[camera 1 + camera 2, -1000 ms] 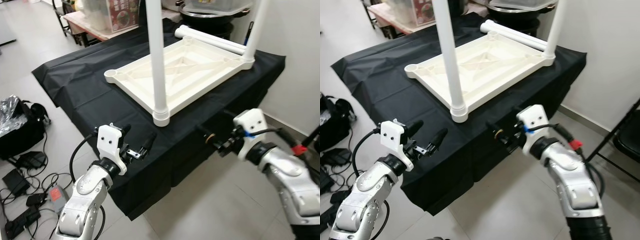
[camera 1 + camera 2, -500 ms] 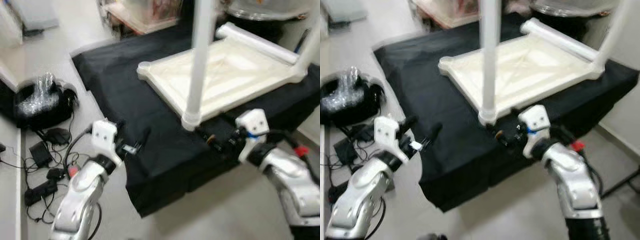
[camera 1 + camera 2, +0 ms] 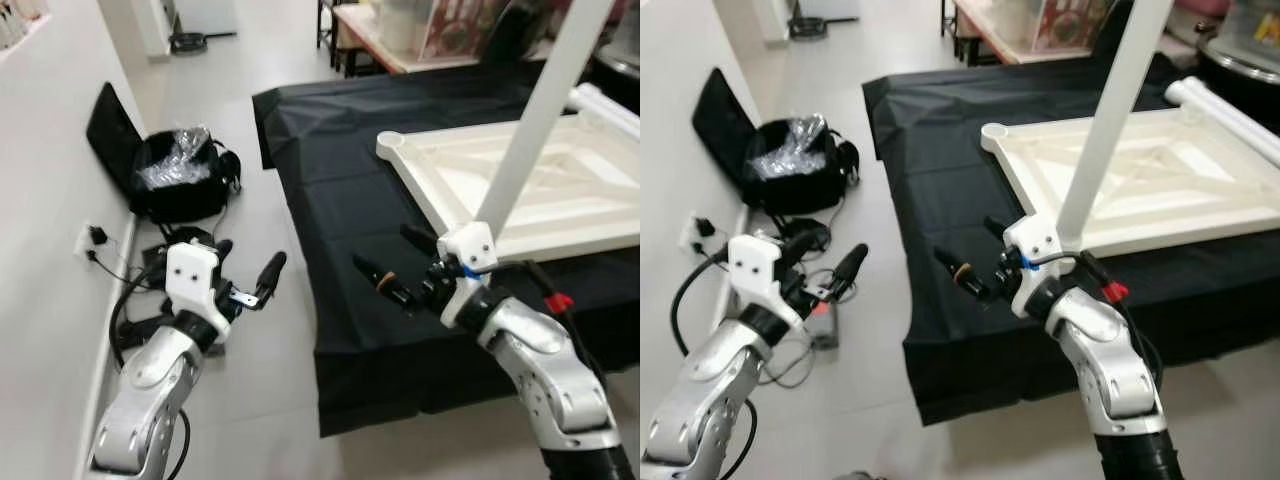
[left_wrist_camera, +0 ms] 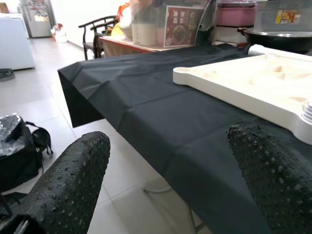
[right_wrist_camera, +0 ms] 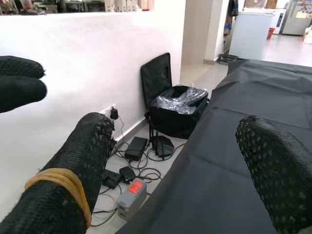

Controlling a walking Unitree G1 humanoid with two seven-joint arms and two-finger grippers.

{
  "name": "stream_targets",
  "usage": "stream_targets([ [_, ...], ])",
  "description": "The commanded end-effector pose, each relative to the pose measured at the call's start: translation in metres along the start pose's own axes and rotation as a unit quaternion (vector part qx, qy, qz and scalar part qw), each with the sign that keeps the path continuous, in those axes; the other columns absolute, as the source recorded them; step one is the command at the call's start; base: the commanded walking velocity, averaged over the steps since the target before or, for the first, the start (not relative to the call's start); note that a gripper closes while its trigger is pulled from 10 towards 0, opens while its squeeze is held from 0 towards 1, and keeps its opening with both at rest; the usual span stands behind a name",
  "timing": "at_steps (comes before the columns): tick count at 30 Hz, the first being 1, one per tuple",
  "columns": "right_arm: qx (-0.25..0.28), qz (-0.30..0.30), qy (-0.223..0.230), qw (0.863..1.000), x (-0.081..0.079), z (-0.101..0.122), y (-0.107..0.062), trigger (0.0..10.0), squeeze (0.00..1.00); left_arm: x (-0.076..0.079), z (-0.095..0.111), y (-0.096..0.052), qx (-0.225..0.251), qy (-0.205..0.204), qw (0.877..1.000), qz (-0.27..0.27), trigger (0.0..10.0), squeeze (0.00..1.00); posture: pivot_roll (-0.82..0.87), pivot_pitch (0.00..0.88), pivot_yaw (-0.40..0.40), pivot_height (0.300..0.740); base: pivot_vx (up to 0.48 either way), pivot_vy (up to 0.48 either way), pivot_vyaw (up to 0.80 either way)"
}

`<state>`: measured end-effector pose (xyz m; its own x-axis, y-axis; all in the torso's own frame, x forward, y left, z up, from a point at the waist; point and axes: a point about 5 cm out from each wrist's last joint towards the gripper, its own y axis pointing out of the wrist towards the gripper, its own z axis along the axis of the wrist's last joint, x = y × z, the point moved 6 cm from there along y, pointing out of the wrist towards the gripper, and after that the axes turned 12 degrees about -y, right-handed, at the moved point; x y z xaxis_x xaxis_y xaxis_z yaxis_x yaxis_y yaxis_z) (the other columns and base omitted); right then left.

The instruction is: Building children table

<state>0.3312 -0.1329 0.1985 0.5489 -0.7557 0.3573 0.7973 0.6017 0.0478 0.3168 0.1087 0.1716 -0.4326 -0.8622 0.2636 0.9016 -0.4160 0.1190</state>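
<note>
Cream-white plastic tabletop [image 3: 540,185], upside down, with a white leg [image 3: 535,115] standing in it. Table [image 3: 340,140] draped in plain black cloth. Left gripper [image 3: 245,285] and right gripper [image 3: 395,265]: black fingers with dimpled texture, white wrist housings, silver arms. Yellow-orange band on one right finger [image 5: 56,190]. Bag [image 3: 180,180] on the floor is black, crinkled silver plastic inside. Floor [image 3: 260,60] pale grey tile, wall [image 3: 50,150] white.

The upright white plastic table leg [image 3: 530,120] runs out of the top edge, its upper end unseen. The upturned white plastic tabletop [image 3: 520,190] is cut by the right edge. The black cloth-draped table [image 3: 940,180] hides most of its own legs. Labels on the clear storage boxes [image 4: 168,24] behind are too small to read.
</note>
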Motion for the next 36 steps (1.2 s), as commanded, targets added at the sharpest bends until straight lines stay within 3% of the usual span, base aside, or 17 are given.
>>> stream_targets([
  [1, -0.01, -0.014, -0.001, 1.0, 0.006, -0.002, -0.003, 10.0, 0.0, 0.01, -0.001, 0.001, 0.001, -0.007, 1.0, -0.018, 10.0, 0.0, -0.05, 0.121, -0.014, 0.74, 0.0, -0.469, 0.0],
  [8, -0.003, -0.023, -0.013, 1.0, 0.009, 0.004, -0.001, 10.0, 0.0, 0.012, 0.003, 0.006, 0.008, -0.015, 1.0, -0.019, 10.0, 0.0, -0.05, 0.13, -0.016, 0.74, 0.0, -0.267, 0.0],
  [15, -0.033, -0.078, -0.023, 0.996, 0.028, -0.008, -0.006, 10.0, 0.0, 0.013, 0.011, 0.007, 0.016, -0.01, 0.999, -0.036, 10.0, 0.0, -0.05, 0.114, -0.022, 0.74, 0.0, 0.0, 0.0],
  [19, -0.043, -0.087, -0.024, 0.995, 0.031, -0.013, -0.008, 10.0, 0.0, 0.008, 0.014, 0.006, 0.024, -0.013, 0.999, -0.031, 10.0, 0.0, -0.05, 0.106, -0.017, 0.74, 0.0, 0.0, 0.0],
  [28, -0.04, -0.082, -0.02, 0.996, 0.027, -0.01, -0.008, 10.0, 0.0, 0.022, 0.011, 0.009, 0.017, -0.016, 0.998, -0.055, 10.0, 0.0, -0.05, 0.117, -0.013, 0.74, 0.0, -0.426, 0.0],
  [36, -0.04, -0.068, -0.021, 0.997, 0.022, -0.009, -0.002, 10.0, 0.0, 0.027, 0.013, 0.013, 0.017, -0.021, 0.998, -0.065, 10.0, 0.0, -0.05, 0.121, -0.02, 0.74, 0.0, 0.0, 0.0],
])
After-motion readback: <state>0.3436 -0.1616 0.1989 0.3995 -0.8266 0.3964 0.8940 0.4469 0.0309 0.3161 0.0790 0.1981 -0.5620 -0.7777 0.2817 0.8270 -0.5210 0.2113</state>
